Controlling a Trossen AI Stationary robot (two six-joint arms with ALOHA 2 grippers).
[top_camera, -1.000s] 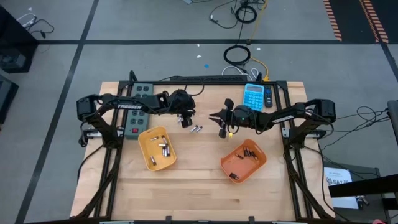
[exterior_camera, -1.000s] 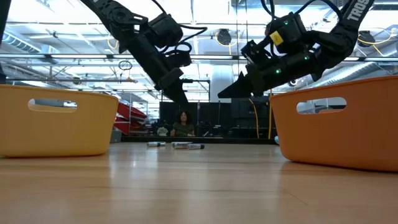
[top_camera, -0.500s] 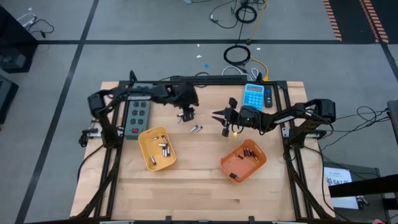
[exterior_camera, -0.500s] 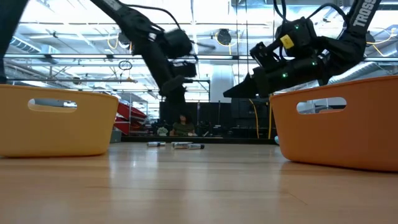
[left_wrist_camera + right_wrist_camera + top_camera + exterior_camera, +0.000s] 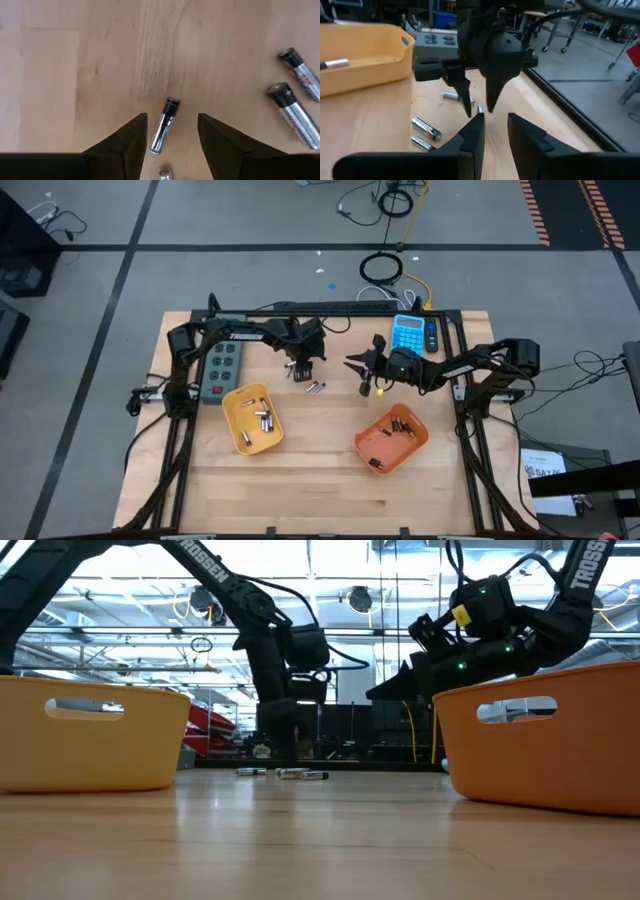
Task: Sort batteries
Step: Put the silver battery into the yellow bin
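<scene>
Left gripper (image 5: pixel 299 367) sits in the upper middle of the high view, pointing down at the loose batteries w/ fingers spread apart and nothing between them yet. In the left wrist view a small dark-tipped battery (image 5: pixel 164 125) lies right in the gap between the two fingers (image 5: pixel 125 142), lined up more or less along them. Two bigger silvery batteries (image 5: pixel 295 102) sit off to the right edge of that frame, well apart from it.

Right gripper (image 5: pixel 366 379) hovers just right of center in the high view, fingers parted, empty too, above the table (image 5: pixel 320 480).

Rest of the batteries are already in the yellow tray (image 5: pixel 252 418) lower left and the orange tray (image 5: pixel 392 438) lower right.

What could go wrong imo: battery's round and lying along the finger line, so if the pinch lands off center it prob rolls or squirts out. Also another battery end (image 5: pixel 164 174) shows at the bottom of the wrist frame, close enough that it might get nudged or grabbed along w/ it.
</scene>
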